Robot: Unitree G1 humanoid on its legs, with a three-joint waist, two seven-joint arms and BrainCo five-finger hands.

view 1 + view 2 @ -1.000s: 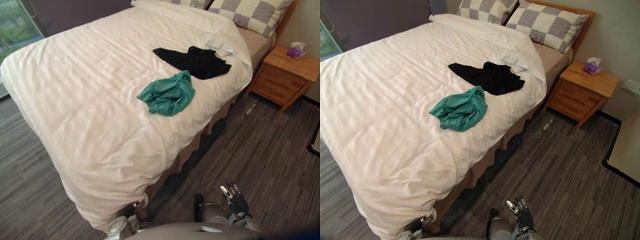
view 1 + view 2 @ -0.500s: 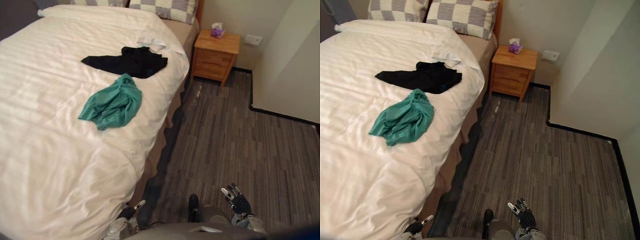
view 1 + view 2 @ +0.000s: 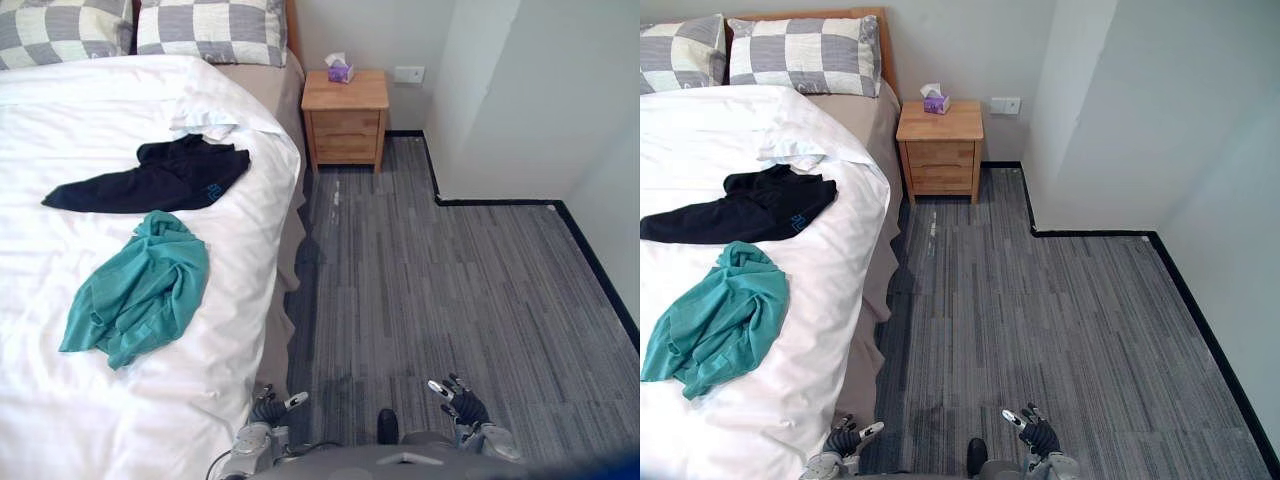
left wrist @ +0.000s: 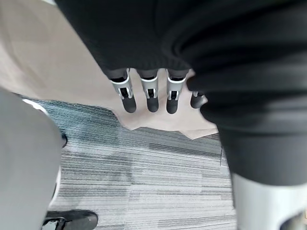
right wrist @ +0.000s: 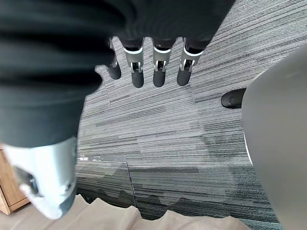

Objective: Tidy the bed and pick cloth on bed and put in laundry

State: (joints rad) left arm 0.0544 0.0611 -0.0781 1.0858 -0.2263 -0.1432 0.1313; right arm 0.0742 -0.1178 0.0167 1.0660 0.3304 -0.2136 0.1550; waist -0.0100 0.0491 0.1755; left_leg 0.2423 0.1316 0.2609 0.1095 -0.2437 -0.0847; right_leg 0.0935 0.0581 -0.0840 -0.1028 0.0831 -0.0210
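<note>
A crumpled teal cloth lies on the white duvet near the bed's right edge. Beyond it a black garment is spread out, close to a folded-back corner of the duvet. Both hands hang low at the bottom of the eye views, well short of the clothes. My left hand is beside the bed's skirt, its fingers straight and empty. Over the carpet, my right hand is likewise open, with its fingers holding nothing.
Two grey-and-white checked pillows rest at the headboard. A wooden nightstand with a tissue box stands right of the bed. Grey striped carpet stretches to the right, bounded by white walls with black skirting.
The camera has swung to the right: the bed has slid toward the picture's left and more carpet and wall have come in. Clothes keep their places, but both hands have moved.
</note>
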